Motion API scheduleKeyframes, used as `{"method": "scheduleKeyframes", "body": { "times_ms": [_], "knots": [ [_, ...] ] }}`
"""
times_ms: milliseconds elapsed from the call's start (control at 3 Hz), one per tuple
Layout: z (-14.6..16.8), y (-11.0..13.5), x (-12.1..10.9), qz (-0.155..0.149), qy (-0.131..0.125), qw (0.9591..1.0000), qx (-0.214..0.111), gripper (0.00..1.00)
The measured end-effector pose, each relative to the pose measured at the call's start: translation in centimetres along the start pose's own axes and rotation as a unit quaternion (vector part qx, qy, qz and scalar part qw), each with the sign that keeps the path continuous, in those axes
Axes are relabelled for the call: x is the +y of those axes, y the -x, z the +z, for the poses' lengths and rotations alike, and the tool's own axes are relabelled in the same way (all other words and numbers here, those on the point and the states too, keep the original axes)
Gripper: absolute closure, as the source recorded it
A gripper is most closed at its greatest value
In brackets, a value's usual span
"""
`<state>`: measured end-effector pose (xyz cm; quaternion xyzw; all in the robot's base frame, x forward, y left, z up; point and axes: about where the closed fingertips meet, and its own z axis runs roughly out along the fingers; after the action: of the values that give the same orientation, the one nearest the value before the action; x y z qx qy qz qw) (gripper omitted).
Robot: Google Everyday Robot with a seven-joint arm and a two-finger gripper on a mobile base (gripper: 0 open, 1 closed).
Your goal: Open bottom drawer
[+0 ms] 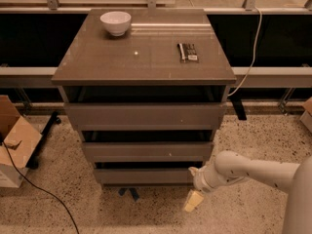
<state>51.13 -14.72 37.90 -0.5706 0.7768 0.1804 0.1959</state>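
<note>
The bottom drawer (144, 175) is the lowest, narrowest grey-brown front of the cabinet, flat and without a handle, with a dark gap above it. Above it sit the middle front (146, 151) and the tall top front (145, 116). My gripper (193, 195) hangs on the end of the white arm (253, 172), which comes in from the right. It is at the drawer's right end, just below and in front of its corner, with a yellowish fingertip (192, 201) pointing down toward the floor.
A white bowl (115, 22) and a dark flat device (187, 51) lie on the cabinet top. A cardboard box (13, 140) stands at the left with a black cable (44, 191) on the speckled floor. A white cable (251, 57) hangs at the right.
</note>
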Motion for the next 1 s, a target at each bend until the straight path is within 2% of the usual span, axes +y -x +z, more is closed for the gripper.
{"method": "scheduleKeyframes", "body": {
  "times_ms": [333, 667, 1000],
  "knots": [
    [3.4, -2.2, -1.7, 0.022, 0.016, 0.9996, -0.003, 0.0],
    [5.4, -3.7, -3.9, 0.028, 0.032, 0.9991, -0.005, 0.0],
    [5.5, -3.8, -4.0, 0.029, 0.032, 0.9991, -0.005, 0.0]
  ]
}}
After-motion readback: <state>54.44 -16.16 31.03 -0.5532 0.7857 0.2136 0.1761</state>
